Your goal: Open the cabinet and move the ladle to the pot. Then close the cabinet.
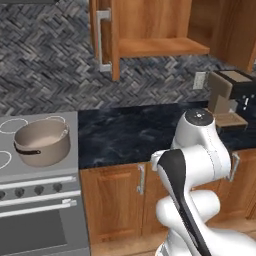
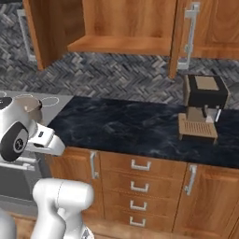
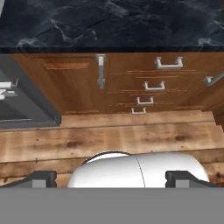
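your claw [image 3: 110, 178] points down toward the wooden floor [image 3: 131, 140] in front of the lower drawers [image 3: 148, 85], its 2 dark fingertips [image 3: 41, 178] set wide apart with nothing between them: released and carrying nothing.

task progress, judged from the scene: the cabinet [image 1: 150, 30] stands open, both doors swung out, with the left door's bar handle [image 1: 102, 42] facing you in the left base view and the right door's bar handle [image 2: 189, 35] in the right base view. step 1 therefore looks done. the single shelf [image 2: 119, 45] appears bare, and you cannot make out the ladle anywhere on it or on the dark counter [image 1: 130, 135]. the pot [image 1: 42, 142] sits on the stove [image 1: 37, 180], left of the counter; no handle is seen rising from it, though its interior is only partly visible. whether the ladle has been moved cannot be told. closing the 2 doors remains.

relative to your claw, the cabinet lies well above and the pot up and to the left, both well apart from it.
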